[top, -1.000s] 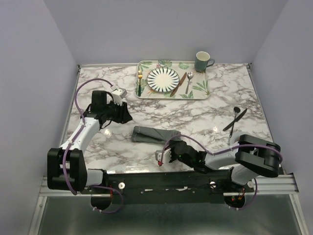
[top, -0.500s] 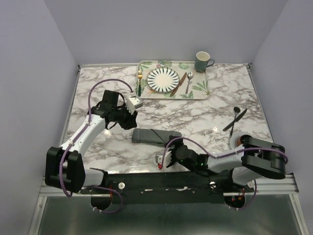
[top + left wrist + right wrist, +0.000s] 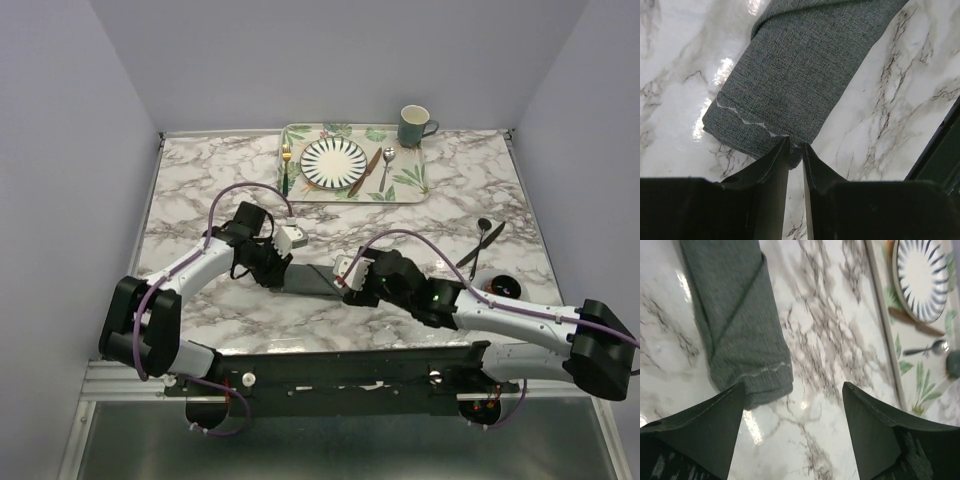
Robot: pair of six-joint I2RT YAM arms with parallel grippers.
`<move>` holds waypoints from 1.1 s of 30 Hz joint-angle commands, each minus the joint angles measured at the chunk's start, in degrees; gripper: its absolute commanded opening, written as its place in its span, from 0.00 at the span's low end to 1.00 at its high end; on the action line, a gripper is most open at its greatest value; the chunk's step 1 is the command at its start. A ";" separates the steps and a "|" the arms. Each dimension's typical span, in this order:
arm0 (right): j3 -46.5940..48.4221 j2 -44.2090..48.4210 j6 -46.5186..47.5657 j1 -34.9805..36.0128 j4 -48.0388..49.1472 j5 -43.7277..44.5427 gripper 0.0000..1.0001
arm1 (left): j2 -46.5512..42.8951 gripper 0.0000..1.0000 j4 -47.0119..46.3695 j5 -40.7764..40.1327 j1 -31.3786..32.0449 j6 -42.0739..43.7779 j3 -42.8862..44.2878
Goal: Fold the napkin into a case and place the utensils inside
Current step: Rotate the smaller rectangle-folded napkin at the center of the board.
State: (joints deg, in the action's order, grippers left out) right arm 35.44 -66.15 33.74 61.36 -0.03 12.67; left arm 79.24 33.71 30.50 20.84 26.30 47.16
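I have the napkin (image 3: 312, 280) lying in the middle of the tabletop (image 3: 420, 230), folded down to a long narrow strip with both arms brought in over it, one at each end. The left end effector (image 3: 796, 147) sits low at the strip's left end, its fingers drawn in to a thin slit with the stitched hem just below the tips. I read that as lining up for a pinch on the edge, there to pin or lift that end for the next fold. The right end effector (image 3: 792, 400) hangs just above the other end with its fingers spread wide and nothing in them. From its wrist camera the cloth's end shows between the two fingers, so it looks placed to come down on that hem as the partner grip. The fork (image 3: 285, 168) waits on the tray (image 3: 405, 188) at the far edge, left of the striped plate (image 3: 336, 160), with the knife (image 3: 366, 170) and spoon (image 3: 387, 168) to the plate's right, all well apart from the cloth. My judgement is that the folding is mostly done but the pocket is not yet ready, and no cutlery is loaded. The risk I watch is the coming pinch slipping off the hem and undoing the fold
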 commanded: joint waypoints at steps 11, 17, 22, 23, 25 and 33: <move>12.10 -14.17 -9.39 -11.44 -17.46 -17.32 0.55 | 8.82 0.27 1.18 -4.84 1.57 0.94 2.32; 10.35 -19.10 -2.81 -11.35 -19.30 -18.20 0.50 | 8.56 0.30 0.56 -4.93 1.48 -0.46 3.73; 9.21 -17.96 -1.65 -11.35 -22.90 -20.83 0.45 | 7.86 0.32 0.47 -3.61 1.57 -0.99 5.05; 9.21 -17.61 -2.00 -11.35 -23.86 -21.36 0.46 | 6.99 0.32 0.82 -2.74 1.48 -0.38 4.96; 9.12 -17.61 -2.27 -11.35 -24.75 -23.38 0.46 | 5.49 0.32 1.53 -1.68 1.48 0.85 4.44; 17.98 -15.59 -6.82 -18.70 -31.69 -33.56 0.52 | -1.36 0.26 6.27 -0.44 1.83 8.23 1.54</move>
State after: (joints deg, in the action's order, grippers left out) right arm 46.74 -83.99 30.59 48.77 -24.71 -12.27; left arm 81.87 36.73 28.14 22.31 29.21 50.72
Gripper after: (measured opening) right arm 0.508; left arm 0.282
